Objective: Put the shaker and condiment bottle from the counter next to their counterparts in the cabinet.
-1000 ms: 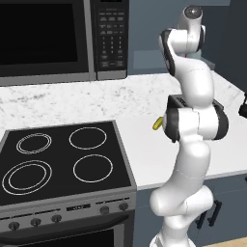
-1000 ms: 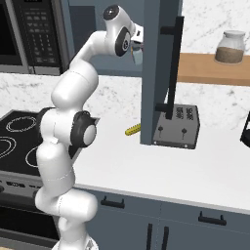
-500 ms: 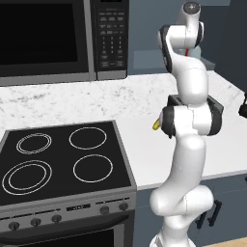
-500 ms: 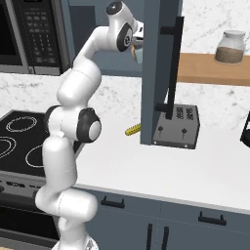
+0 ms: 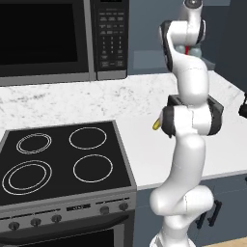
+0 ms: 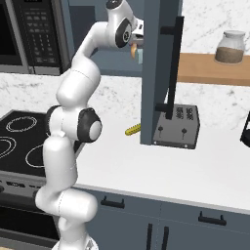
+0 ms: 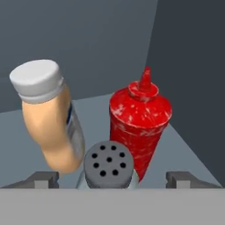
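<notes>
My gripper is open inside the cabinet, its two fingertips set wide apart. Between them, touching neither, stands the shaker, its grey perforated cap facing me. The condiment bottle, orange with a whitish cap, tilts just left of the shaker on the dark shelf. Right behind the shaker stands the red squeeze bottle with its pointed nozzle. In the right base view the hand reaches in past the open cabinet door, with the orange bottle just below it.
A small yellow oblong item lies on the white marble counter, next to a grey toaster. The black microwave hangs left of the cabinet, above the stove. A jar stands on a wooden shelf at the right.
The arm has straightened and raised the hand a little inside the cabinet. The jaws have gone from shut to wide open.
</notes>
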{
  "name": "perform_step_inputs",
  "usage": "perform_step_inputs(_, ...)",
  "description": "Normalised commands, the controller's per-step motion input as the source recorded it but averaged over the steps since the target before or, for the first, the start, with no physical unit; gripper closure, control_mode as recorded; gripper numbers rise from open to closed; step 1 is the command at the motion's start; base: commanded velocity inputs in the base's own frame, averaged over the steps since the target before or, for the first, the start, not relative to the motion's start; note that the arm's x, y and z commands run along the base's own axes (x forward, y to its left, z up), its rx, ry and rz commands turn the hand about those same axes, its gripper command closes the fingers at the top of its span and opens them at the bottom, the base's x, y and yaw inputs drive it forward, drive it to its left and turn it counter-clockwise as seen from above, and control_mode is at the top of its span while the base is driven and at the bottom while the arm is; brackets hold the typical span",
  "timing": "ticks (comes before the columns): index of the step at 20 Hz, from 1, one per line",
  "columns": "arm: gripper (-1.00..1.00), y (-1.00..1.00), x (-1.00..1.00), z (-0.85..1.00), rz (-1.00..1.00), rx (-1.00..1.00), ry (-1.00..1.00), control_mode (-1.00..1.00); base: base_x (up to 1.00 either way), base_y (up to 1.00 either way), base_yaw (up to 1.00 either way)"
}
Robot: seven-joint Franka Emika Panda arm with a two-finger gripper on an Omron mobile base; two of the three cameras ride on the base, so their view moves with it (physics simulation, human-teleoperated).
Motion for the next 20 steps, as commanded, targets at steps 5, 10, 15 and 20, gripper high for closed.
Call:
perform_step_inputs(5, -1.0, 0.0, -0.59, 0.0, 0.0, 0.0, 0.0, -1.0, 0.0, 0.0, 0.0)
perform_step_inputs(10, -1.0, 0.0, -0.9, 0.0, 0.0, 0.0, 0.0, -1.0, 0.0, 0.0, 0.0)
perform_step_inputs(15, -1.0, 0.09, -0.97, 0.0, 0.01, 0.0, 0.0, -1.0, 0.0, 0.0, 0.0)
perform_step_inputs(20, -1.0, 0.34, -1.0, -0.05, 0.07, -0.04, -0.02, -1.0, 0.0, 0.0, 0.0)
